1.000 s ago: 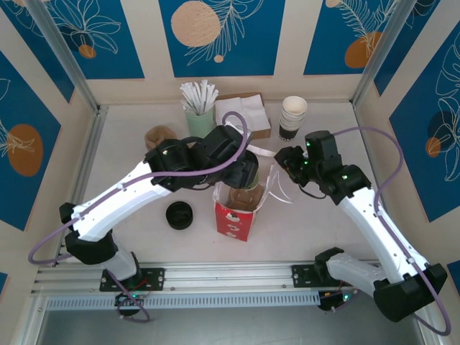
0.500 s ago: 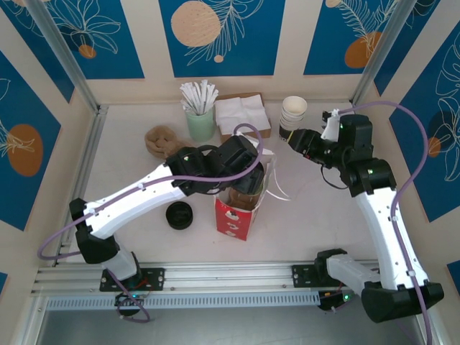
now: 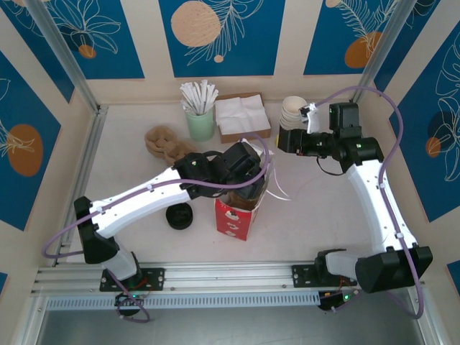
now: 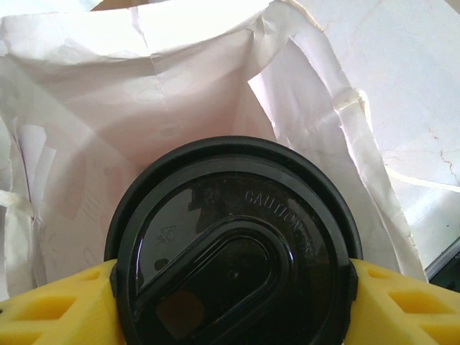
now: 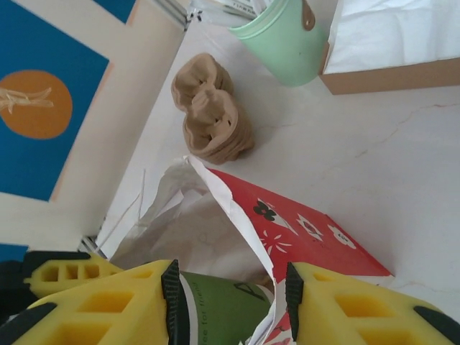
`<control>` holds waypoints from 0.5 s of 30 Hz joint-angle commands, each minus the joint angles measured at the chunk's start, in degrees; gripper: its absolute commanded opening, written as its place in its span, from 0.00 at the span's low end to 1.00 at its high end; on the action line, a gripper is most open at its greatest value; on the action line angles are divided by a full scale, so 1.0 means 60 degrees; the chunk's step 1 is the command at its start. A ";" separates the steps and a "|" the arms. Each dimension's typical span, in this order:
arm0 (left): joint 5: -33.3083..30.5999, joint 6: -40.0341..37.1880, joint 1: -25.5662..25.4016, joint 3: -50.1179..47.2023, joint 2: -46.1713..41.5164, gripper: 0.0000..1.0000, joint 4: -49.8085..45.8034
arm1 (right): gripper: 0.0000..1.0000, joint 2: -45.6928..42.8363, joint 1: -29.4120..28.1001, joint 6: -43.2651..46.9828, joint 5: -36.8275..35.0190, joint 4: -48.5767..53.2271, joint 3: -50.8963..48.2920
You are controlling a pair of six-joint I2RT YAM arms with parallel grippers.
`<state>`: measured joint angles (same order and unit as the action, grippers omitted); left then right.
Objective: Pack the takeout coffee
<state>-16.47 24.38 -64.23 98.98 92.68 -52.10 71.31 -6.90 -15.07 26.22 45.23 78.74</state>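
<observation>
L hand (image 3: 246,180) pinches small olive-green paper cup w/ round black plastic lid (image 4: 230,266), yellow fingers (image 4: 50,309) pressed on both sides of lid. Cup upright, long axis vertical, lid up, in open mouth of red paper bag (image 3: 233,219) on white counter (image 3: 309,215). R hand (image 3: 286,140) spread, holding nothing, near stack of white paper cups (image 3: 293,109).

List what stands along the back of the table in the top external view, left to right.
From the left: tan moulded-pulp cup carrier → mint-green cup of white sticks → brown cardboard tray of white napkins → stack of white lidless paper cups.
</observation>
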 commanded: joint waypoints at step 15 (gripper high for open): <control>0.0152 -0.0510 0.0442 0.0816 0.0036 0.70 -0.0809 | 0.56 0.0812 -0.1254 0.3748 -0.0373 0.0989 0.0708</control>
<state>-16.40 22.94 -62.50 104.60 93.06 -56.58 74.22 -13.96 2.66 25.23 49.41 83.35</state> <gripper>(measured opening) 0.698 0.562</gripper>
